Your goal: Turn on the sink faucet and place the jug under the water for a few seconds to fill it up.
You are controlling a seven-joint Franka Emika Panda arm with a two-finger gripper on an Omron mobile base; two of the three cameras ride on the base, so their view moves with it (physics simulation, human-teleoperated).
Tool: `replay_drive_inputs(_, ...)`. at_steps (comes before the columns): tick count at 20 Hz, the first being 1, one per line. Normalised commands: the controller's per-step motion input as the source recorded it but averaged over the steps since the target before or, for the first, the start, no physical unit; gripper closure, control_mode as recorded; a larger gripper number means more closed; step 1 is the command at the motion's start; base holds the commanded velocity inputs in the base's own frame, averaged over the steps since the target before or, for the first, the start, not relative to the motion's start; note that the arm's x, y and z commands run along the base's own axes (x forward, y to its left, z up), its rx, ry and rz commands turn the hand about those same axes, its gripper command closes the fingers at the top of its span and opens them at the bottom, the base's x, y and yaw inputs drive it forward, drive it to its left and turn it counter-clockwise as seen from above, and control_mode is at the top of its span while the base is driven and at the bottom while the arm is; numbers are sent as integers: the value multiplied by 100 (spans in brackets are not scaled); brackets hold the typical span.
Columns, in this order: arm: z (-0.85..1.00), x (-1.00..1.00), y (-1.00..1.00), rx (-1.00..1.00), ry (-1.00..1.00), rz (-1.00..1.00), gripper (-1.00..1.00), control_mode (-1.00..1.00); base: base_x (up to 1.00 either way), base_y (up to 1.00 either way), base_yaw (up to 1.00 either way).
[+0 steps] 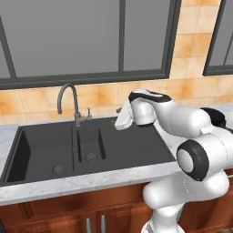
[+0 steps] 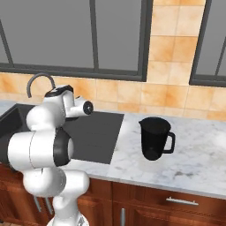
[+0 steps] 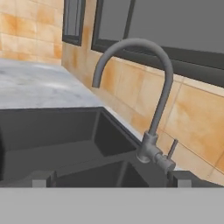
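Hand view: gripper (image 3: 111,178) wide open, empty, tips cut off at bottom edge; faucet (image 3: 151,109) center-right, lever upright, above sink (image 3: 65,140). Right base view: jug (image 2: 155,138) upright on counter (image 2: 194,167) at center-right, well apart from the sink; faucet stem hidden by arm.

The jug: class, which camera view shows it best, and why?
The right base view: the jug stands whole on the marble counter, right of the sink, handle facing right. The left base and hand views look at the faucet instead.

Both base views overlook the sink (image 1: 118,150); hand view faces it close.
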Motion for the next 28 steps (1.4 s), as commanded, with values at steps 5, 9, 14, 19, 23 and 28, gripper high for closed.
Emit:
replay_drive_inputs(5,-5,60,43,0,0,0,-100,-100,0,0,0)
replay_drive_inputs(9,-19,53,31,0,0,0,-100,-100,0,0,0)
replay_drive_inputs(14,-24,44,10,0,-4,0,-100,-100,0,0,0)
replay_drive_inputs(19,-19,49,8,0,-2,0,-100,-100,0,0,0)
replay_drive_inputs(23,-20,51,13,1,0,0,-100,-100,0,0,0)
replay_drive_inputs(28,-23,55,23,1,0,0,-100,-100,0,0,0)
